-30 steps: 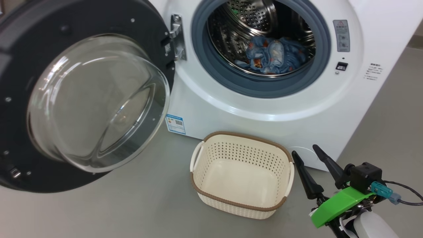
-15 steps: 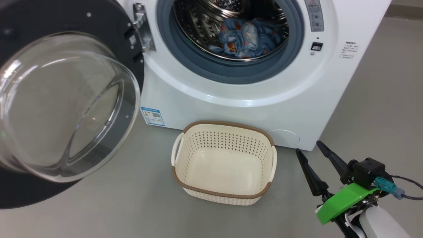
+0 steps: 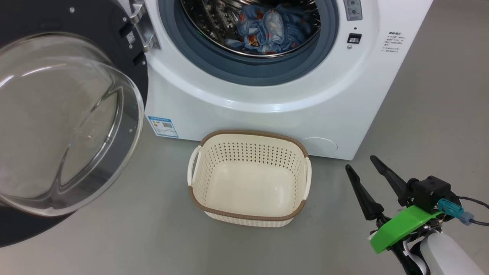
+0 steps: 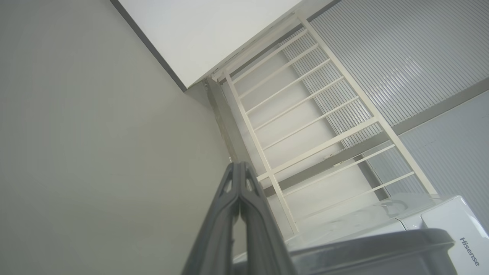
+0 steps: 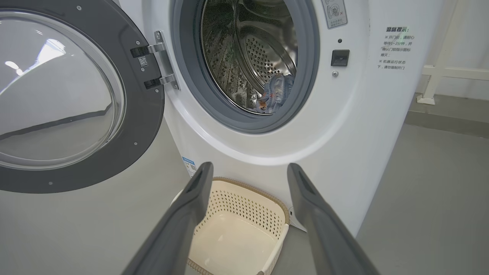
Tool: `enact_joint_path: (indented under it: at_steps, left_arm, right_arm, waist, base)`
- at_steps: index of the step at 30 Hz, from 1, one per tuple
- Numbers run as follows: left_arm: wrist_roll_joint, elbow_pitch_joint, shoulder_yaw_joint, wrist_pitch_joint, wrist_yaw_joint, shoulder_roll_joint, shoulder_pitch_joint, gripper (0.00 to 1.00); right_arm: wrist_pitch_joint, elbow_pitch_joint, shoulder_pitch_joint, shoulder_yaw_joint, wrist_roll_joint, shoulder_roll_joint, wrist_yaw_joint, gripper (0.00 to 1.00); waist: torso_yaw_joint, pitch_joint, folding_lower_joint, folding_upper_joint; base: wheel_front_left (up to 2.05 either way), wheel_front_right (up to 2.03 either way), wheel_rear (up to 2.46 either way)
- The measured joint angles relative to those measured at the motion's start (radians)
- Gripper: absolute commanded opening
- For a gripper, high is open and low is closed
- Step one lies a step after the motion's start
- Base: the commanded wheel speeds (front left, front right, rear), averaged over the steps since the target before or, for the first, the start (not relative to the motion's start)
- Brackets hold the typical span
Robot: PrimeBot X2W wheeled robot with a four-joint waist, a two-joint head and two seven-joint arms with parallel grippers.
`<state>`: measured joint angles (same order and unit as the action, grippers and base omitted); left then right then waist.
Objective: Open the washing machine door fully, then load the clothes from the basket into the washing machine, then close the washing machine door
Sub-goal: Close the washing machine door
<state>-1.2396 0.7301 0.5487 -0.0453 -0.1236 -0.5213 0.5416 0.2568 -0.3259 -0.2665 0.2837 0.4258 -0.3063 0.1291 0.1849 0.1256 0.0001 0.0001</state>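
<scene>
One washing machine [image 3: 267, 110], white and front-loading, on a grey floor [image 3: 126, 240]. One washing machine door [image 3: 95, 23], standing wide open to the left on one metal hinge [image 3: 142, 26], dark grey inner face and clear glass bowl [image 3: 57, 126] toward the head camera. One bundle of the clothes [image 3: 267, 28], blue with orange-brown print, lying in the steel drum [image 3: 206, 19]; separate pieces impossible to count. One basket [image 3: 252, 133], cream with a brown rim and two side handles [image 3: 193, 164], empty, on the floor just in front of the machine.

Two grippers. Right gripper [image 3: 360, 162] at the lower right of the head view, right of the basket and apart from it, two dark fingers spread wide, free of any load. Left gripper [image 4: 239, 165], seen from its own wrist, fingers pressed tight together, pointing toward a white railing [image 4: 305, 114].

"Hisense" lettering [image 4: 469, 251] readable in grey on a white casing [image 4: 447, 217] in the left wrist view. One blue label sticker [image 3: 163, 126] low on the machine's front, left side, print too small to read. One grey warning sticker [image 3: 352, 7], one black latch slot [image 3: 354, 38] and one block of small Chinese print [image 3: 393, 42] right of the opening, not legible.
</scene>
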Motion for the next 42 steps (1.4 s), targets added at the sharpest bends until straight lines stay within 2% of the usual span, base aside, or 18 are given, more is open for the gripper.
enact_joint_path:
  at_steps: [6,14,21,31,36,42]
  left_arm:
    - [-0.022,-0.017,-0.065,0.01,0.0,-0.019,-0.004,0.0]
    - [-0.039,-0.113,-0.164,0.056,0.0,-0.055,-0.033,0.0]
    - [-0.082,-0.041,-0.176,0.061,0.0,-0.066,-0.05,0.0]
    - [-0.18,0.103,-0.159,-0.038,0.0,-0.065,-0.022,0.0]
    - [-0.215,0.11,-0.176,-0.105,0.0,-0.062,-0.02,0.0]
    - [-0.248,0.084,-0.193,-0.236,0.0,-0.071,-0.035,0.0]
  right_arm:
    - [0.0,-0.002,-0.001,0.001,0.0,0.001,0.0,1.0]
    - [0.0,-0.005,-0.001,0.0,0.0,0.004,0.0,1.0]
    - [0.0,-0.005,-0.001,0.0,0.0,0.009,0.0,1.0]
    - [0.0,-0.006,-0.001,0.001,0.0,0.01,0.0,1.0]
    - [0.0,-0.007,-0.001,0.001,0.0,0.008,0.0,1.0]
    - [0.0,-0.012,-0.001,0.0,0.0,0.008,0.0,1.0]
  waist:
    - [0.0,-0.009,-0.0001,0.0]
    - [0.004,-0.019,0.0,0.0]
    - [0.006,-0.023,-0.0001,0.0]
    - [0.001,-0.028,0.0,0.0]
    - [0.001,-0.028,-0.0001,0.0]
    - [0.01,-0.036,0.0,0.0]
  base:
    - [0.0,0.0,0.0]
    - [0.0,0.0,0.0]
    - [0.0,0.0,0.0]
    - [0.0,0.0,0.0]
    - [0.0,0.0,0.0]
    - [0.0,0.0,0.0]
